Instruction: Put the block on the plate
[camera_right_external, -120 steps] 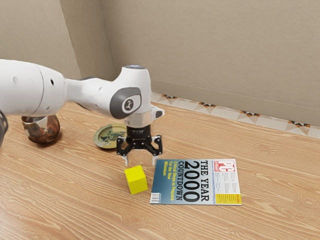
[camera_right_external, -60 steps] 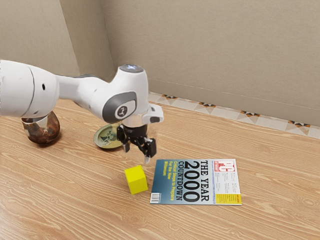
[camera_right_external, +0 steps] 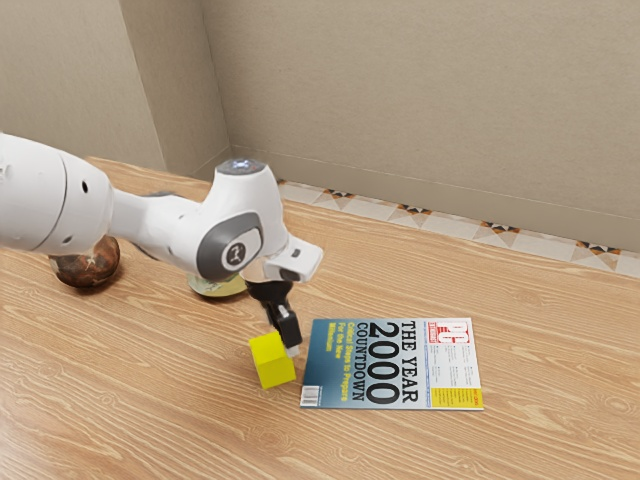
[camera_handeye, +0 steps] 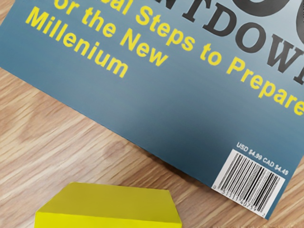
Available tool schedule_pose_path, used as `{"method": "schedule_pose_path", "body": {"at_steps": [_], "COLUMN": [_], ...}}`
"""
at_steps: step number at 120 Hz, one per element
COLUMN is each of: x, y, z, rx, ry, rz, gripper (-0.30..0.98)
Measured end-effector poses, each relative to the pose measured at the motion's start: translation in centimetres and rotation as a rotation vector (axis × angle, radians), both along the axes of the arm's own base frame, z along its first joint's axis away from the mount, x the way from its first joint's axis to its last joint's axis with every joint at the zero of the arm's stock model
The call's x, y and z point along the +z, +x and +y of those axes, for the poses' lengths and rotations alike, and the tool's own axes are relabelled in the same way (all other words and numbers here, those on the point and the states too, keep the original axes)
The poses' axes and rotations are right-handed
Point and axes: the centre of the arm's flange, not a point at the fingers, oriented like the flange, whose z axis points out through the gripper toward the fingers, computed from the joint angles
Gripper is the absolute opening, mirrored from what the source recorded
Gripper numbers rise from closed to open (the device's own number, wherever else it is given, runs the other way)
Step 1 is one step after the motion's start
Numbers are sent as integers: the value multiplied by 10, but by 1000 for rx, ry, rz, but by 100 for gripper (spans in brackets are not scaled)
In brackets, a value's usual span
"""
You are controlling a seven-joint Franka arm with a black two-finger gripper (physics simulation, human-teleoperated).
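Yellow block (camera_right_external: 272, 361) close under the gripper (camera_right_external: 289, 346), slightly toward the exterior view's left.
It rests on bare counter (camera_right_external: 150, 390), just beside the magazine's (camera_right_external: 390, 364) slanting edge; whether the gripper is open or gripping, I cannot tell; plate (camera_right_external: 216, 290) farther back, partly behind the arm (camera_right_external: 160, 230).

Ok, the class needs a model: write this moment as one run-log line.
gripper: low, at yellow block | block: on table, beside magazine | plate: partly behind arm in exterior view | placement: not done
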Motion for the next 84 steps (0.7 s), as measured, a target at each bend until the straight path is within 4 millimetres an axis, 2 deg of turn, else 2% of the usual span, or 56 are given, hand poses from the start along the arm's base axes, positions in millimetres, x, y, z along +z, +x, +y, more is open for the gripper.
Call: {"method": "schedule_pose_path", "body": {"at_steps": [11, 36, 61, 84], "x": [-9, -28, -41, -46], "y": [-4, -12, -10, -8], "z": [18, 29, 33, 33], "rx": [-50, -171, -252, -230], "ry": [-2, -6, -14, -64], "rz": [6, 7, -11, -27], "gripper": [67, 67, 67, 67]}}
